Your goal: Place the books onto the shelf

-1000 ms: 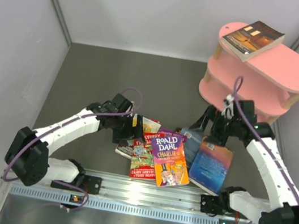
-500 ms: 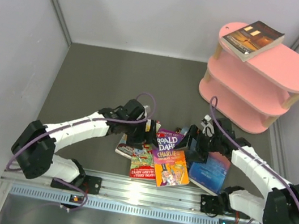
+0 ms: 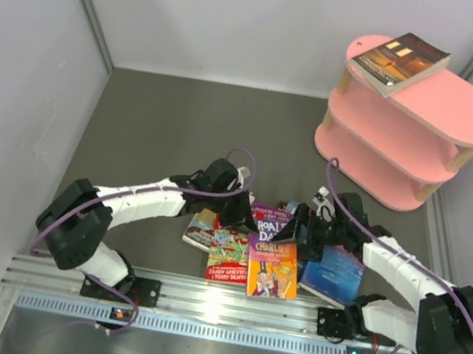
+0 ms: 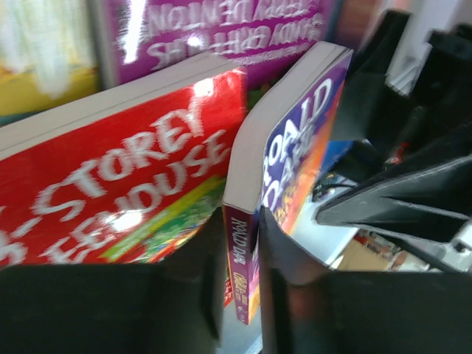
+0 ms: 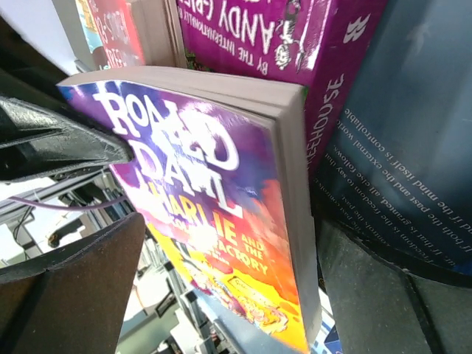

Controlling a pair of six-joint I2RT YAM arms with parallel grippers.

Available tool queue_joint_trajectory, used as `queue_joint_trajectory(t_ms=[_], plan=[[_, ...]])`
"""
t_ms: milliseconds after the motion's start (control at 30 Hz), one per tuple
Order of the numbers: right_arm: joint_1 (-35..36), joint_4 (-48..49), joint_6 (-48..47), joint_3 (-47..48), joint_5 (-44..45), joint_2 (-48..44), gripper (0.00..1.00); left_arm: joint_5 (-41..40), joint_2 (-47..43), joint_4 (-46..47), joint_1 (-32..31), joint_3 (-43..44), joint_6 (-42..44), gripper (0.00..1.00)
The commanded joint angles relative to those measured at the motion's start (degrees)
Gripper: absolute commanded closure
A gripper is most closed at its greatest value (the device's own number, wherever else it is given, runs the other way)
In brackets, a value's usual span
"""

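Pinching Roald Dahl book (image 3: 271,254) by its spine with left hand (image 4: 242,289), arm stretched low. Straddling same book with right hand (image 5: 221,291), spread wide. Other books (image 3: 229,250) by desk (image 3: 164,120) near edge; shelf (image 3: 448,108) at far-right corner, well apart.

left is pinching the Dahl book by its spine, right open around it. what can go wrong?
1. The left gripper holds the Roald Dahl book only at one spine end; the paperback may pivot or slip when lifted.
2. The right gripper straddles the same book, open, near the left one; they may collide.
3. The red Treehouse book lies beside it and may get dragged.
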Motion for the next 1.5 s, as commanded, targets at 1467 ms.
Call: queue_joint_trajectory(t_ms=[1467], plan=[[1.06,1.04,8.19,33.54,1.71,-12.18,0.0,17.13,-11.58,-3.07,15.2,33.97,-4.52,1.0]])
